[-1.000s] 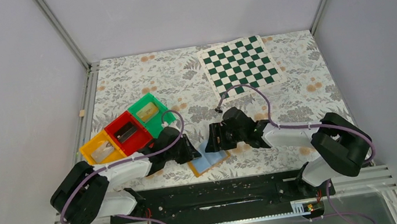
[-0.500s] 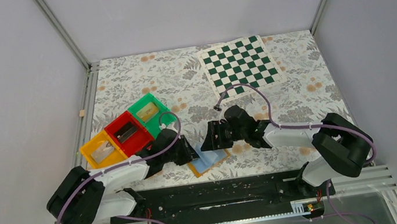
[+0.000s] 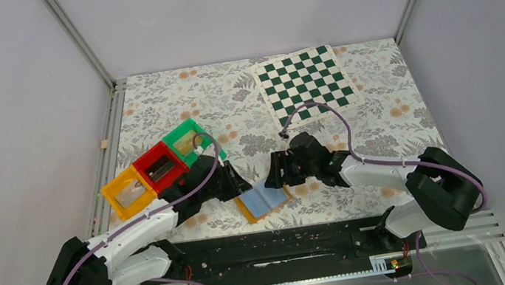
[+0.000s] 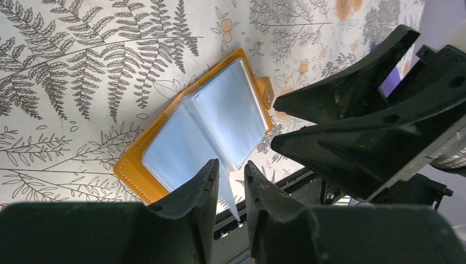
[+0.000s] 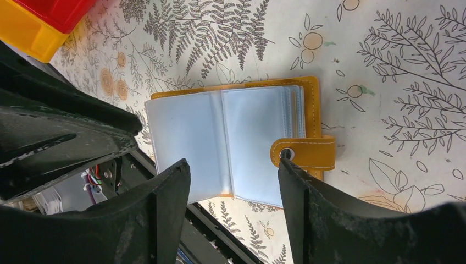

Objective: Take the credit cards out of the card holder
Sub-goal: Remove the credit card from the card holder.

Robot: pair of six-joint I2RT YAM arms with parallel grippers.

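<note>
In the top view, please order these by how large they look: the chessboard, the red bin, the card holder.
1. chessboard, clearly largest.
2. red bin and card holder look about alike; I would not rank them.

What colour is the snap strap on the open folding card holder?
Orange-tan snap strap; right wrist view shows it best.

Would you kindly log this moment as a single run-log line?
card holder: open flat, pale-blue sleeves up | left claw: narrowly parted at its edge, sleeve corner between | right claw: wide open above it
</note>
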